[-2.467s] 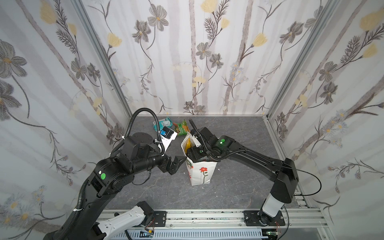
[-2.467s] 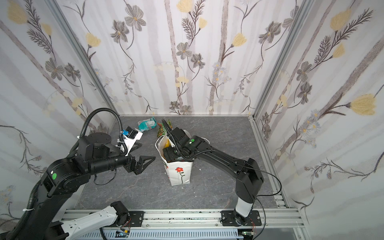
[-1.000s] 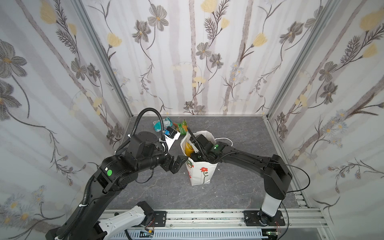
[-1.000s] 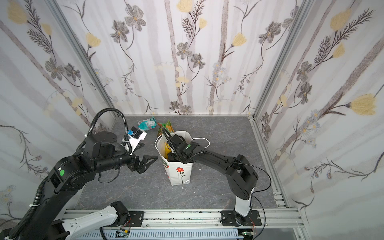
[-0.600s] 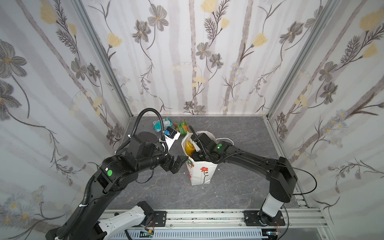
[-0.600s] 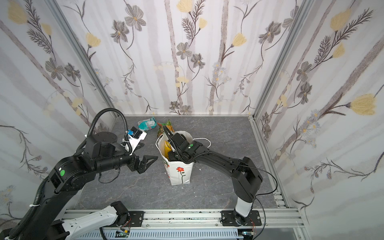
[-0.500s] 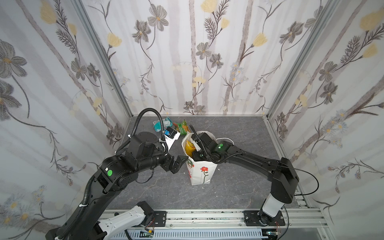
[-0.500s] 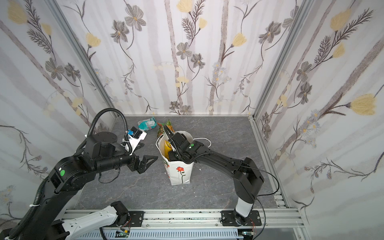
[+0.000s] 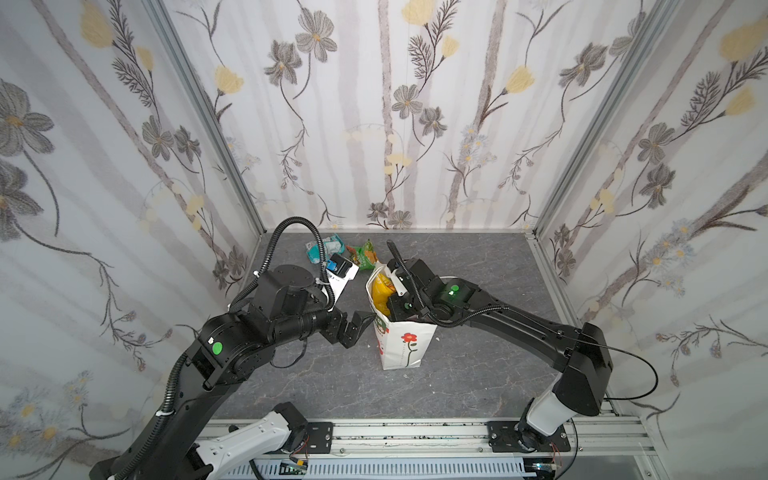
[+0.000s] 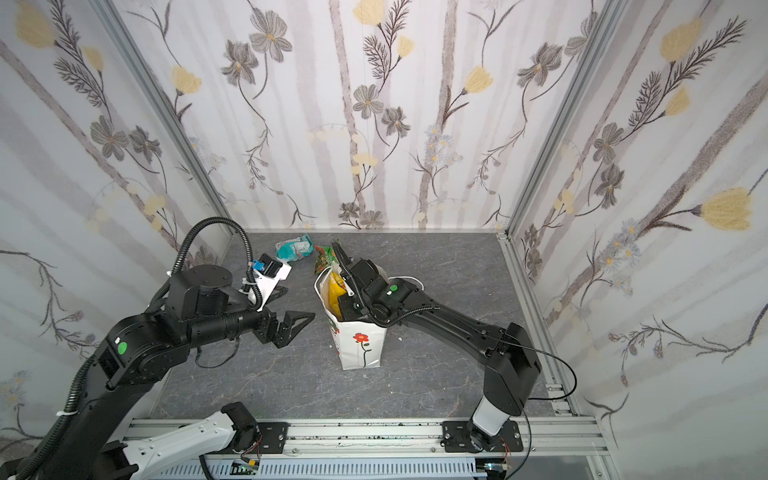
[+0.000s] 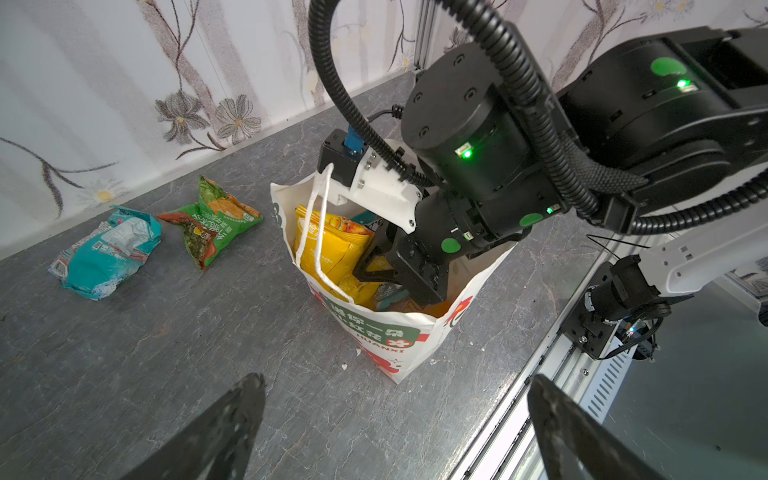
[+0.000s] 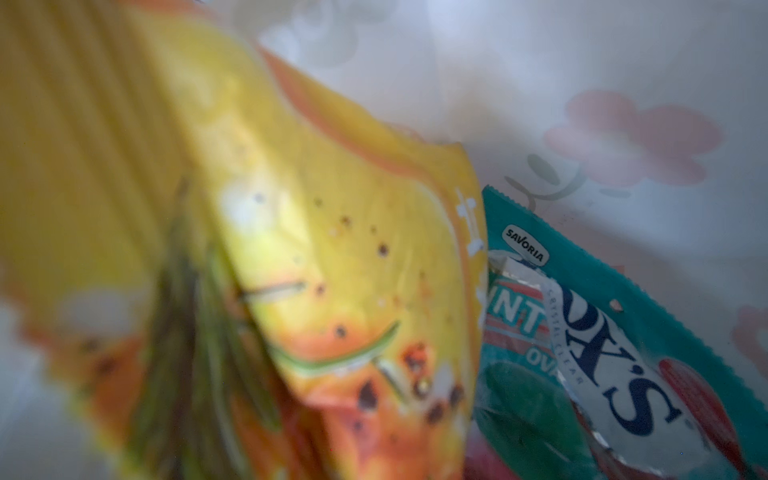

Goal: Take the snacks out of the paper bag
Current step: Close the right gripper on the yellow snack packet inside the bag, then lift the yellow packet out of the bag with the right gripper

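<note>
The white paper bag [image 9: 405,347] [image 10: 360,347] [image 11: 399,336] with a red flower stands upright mid-table. My right gripper [image 9: 394,308] [image 10: 345,309] [image 11: 370,272] reaches down into its mouth, shut on a yellow snack packet [image 9: 379,291] [image 10: 335,289] [image 11: 328,245] [image 12: 332,249] that sticks up at the bag's left side. Its fingertips are hidden behind that packet in the right wrist view. A teal FOX'S packet [image 12: 623,374] lies deeper in the bag. A teal packet [image 9: 326,248] [image 10: 294,248] [image 11: 108,253] and a green-orange packet [image 9: 363,254] [image 10: 326,253] [image 11: 212,224] lie on the table behind. My left gripper [image 9: 357,328] [image 10: 297,326] [image 11: 397,378] hovers open just left of the bag, holding nothing.
Flowered walls close in the back and both sides. An aluminium rail [image 9: 415,432] [image 11: 582,374] runs along the table's front edge. A white cord handle [image 11: 320,232] hangs over the bag's rim, and small white crumbs [image 11: 345,365] lie beside the bag's base.
The right arm's elbow has swung out to the right while its gripper stays inside the bag. The left gripper came nearer the bag early on and has held still since.
</note>
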`<state>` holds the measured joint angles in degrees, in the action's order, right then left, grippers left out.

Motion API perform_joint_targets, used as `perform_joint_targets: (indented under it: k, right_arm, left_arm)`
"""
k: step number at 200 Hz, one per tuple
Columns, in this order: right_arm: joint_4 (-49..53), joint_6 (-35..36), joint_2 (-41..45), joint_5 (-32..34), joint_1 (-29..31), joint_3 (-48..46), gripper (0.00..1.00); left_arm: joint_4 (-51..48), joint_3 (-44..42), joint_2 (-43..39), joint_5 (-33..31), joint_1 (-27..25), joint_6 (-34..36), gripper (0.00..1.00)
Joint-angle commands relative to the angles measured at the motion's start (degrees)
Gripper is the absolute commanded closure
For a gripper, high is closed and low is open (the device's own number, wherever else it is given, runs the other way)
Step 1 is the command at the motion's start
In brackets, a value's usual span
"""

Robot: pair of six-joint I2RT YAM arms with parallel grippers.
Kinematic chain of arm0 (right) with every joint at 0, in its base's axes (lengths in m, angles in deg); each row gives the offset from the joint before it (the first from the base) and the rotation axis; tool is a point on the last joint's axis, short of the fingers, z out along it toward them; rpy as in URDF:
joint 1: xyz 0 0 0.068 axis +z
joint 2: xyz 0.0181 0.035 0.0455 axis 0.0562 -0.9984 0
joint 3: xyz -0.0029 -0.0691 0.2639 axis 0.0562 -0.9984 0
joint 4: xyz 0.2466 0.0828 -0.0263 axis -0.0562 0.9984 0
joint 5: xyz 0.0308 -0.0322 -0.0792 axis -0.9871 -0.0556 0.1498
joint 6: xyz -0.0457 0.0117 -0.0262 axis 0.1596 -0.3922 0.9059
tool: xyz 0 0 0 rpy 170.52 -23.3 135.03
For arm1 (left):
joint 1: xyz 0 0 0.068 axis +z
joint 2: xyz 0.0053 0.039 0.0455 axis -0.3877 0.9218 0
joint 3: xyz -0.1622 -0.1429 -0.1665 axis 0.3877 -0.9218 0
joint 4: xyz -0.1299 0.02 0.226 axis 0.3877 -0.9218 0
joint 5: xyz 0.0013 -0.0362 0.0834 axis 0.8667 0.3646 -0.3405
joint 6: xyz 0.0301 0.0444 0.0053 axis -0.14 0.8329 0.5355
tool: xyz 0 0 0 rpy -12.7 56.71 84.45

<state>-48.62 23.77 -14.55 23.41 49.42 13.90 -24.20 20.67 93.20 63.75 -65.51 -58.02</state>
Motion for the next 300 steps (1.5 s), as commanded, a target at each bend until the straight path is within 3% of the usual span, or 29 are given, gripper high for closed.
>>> perform_joint_targets:
  k: [1,194,246,269,300]
  right_arm:
    - [-2.31,-0.21,1.24,2.88,-0.04,0.97,1.0]
    - [-4.28,-0.35,10.14,9.77,-0.17,4.59,1.0]
    - [-5.12,-0.53,9.36,7.65,-0.61,3.57,0.97]
    - [-6.06,-0.89,10.04,7.05,-0.61,2.59,0.97]
    - [-9.26,-1.0,13.4,5.74,-0.96,0.67,0.97]
  left_arm:
    - [1.84,-0.07,-0.23,0.32,-0.02,-0.6,0.0]
    - [4.93,0.19,-0.51,1.63,-0.02,-4.38,0.0]
    - [6.33,-0.5,-0.73,1.91,-0.02,-5.04,0.0]
    - [10.08,-3.66,-0.61,-1.55,0.03,-11.49,0.0]
    - [14.92,-2.91,1.04,-0.85,0.07,-16.74,0.0]
